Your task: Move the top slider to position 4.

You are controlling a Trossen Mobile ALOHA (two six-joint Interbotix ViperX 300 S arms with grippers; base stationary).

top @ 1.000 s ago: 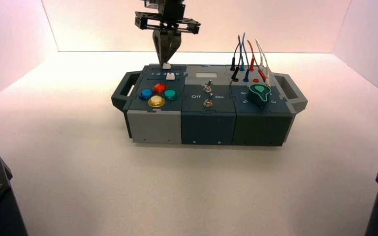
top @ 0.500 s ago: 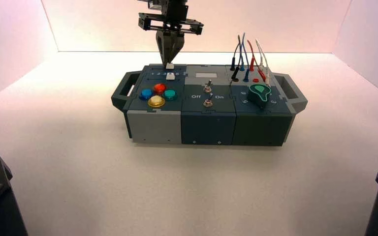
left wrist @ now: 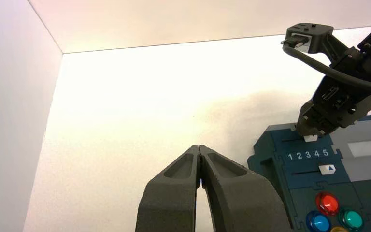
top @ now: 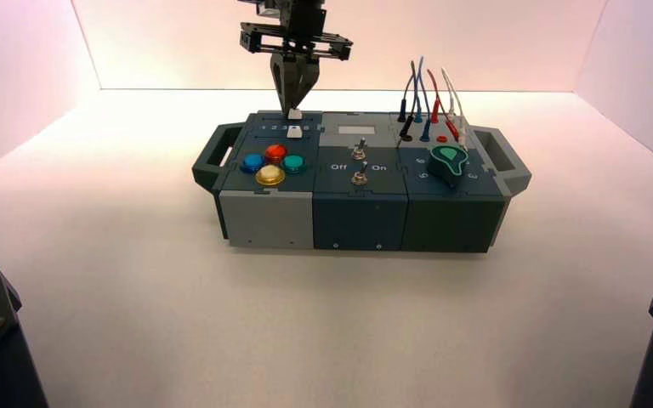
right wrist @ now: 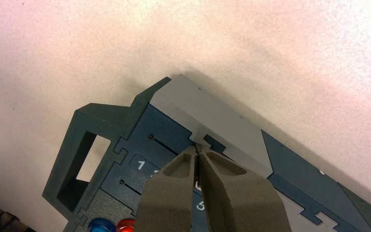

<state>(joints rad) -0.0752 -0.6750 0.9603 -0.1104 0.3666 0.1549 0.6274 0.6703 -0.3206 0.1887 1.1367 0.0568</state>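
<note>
The top slider's small white knob (top: 294, 114) sits in its track at the back of the box's left module (top: 276, 136). My right gripper (top: 293, 109) reaches down from the far side, fingers shut, tips right at that knob. From the left wrist view the knob (left wrist: 310, 138) lies just under the right gripper (left wrist: 310, 133), above the printed row 1 2 3 4 5, near the 4 (left wrist: 316, 154). Seen from the right wrist, the shut right gripper (right wrist: 197, 150) hides the knob. My left gripper (left wrist: 200, 147) is shut and empty, off the box's left side.
The twin white slider knob (top: 294, 132) lies below the numeral row. Round red (top: 275, 152), blue (top: 252, 161), green (top: 293, 162) and yellow (top: 269, 176) buttons sit in front. Two toggle switches (top: 359, 153), a teal knob (top: 449, 158) and upright wires (top: 425, 98) fill the box's middle and right.
The right gripper and the top slider's knob have shifted a little to the right along the track since a second ago. In the last half second almost nothing moved.
</note>
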